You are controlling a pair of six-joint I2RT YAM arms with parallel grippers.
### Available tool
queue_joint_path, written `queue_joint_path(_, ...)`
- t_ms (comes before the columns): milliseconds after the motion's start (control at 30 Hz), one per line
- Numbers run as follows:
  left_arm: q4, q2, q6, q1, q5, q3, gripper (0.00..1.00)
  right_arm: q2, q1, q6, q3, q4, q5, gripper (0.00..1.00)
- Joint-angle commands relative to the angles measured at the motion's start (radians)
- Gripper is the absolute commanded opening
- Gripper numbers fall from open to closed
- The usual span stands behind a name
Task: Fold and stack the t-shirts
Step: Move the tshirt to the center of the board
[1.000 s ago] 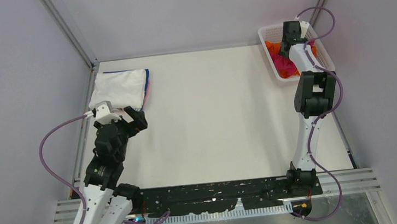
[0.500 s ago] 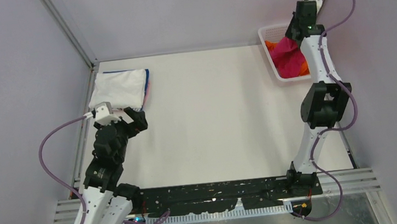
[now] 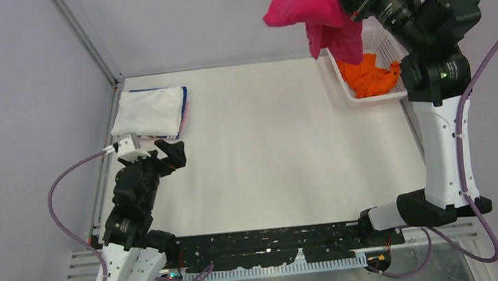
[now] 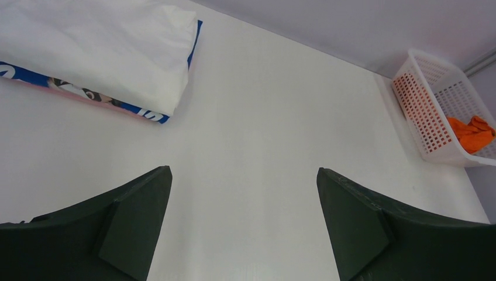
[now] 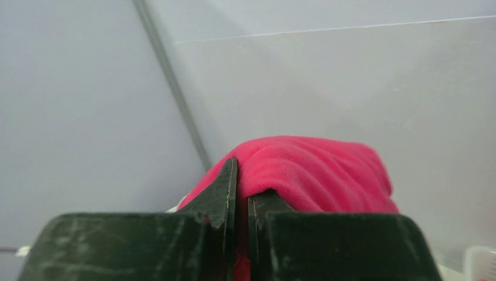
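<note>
The right jaws are shut tight on a fold of the magenta shirt (image 3: pixel 307 2) and hold it high in the air above the far right corner of the desk (image 3: pixel 268 152). The cloth bunches beside the jaws, and one part hangs down across the left side of the basket (image 3: pixel 341 80). An orange shirt (image 3: pixel 370 78) lies crumpled inside the basket. The left jaws stand wide open and hold nothing, well above the desk's left side, near the stack. There a folded white shirt (image 3: pixel 149 109) lies on a blue shirt (image 4: pixel 146 113), with a pink shirt (image 3: pixel 185 116) showing only as an edge beneath.
</note>
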Motion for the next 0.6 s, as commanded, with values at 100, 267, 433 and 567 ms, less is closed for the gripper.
queue_joint_path(100,0.025,-0.005,-0.046,0.004,0.09,-0.01,0.99,-0.15,0.152,0.097,-0.376,0.131,-0.195,0.05)
queue_joint_path(267,0.035,0.013,-0.101,0.004,0.127,-0.045,0.99,-0.303,0.207,0.167,-0.871,0.327,-0.148,0.14)
queue_joint_path(433,0.012,0.092,-0.112,0.004,0.177,-0.053,0.99,-0.301,0.189,0.105,-1.264,0.265,0.118,0.53)
queue_joint_path(567,0.014,0.164,-0.107,0.003,0.29,-0.057,0.99,-0.337,0.173,0.064,-1.345,0.158,0.339,0.97)
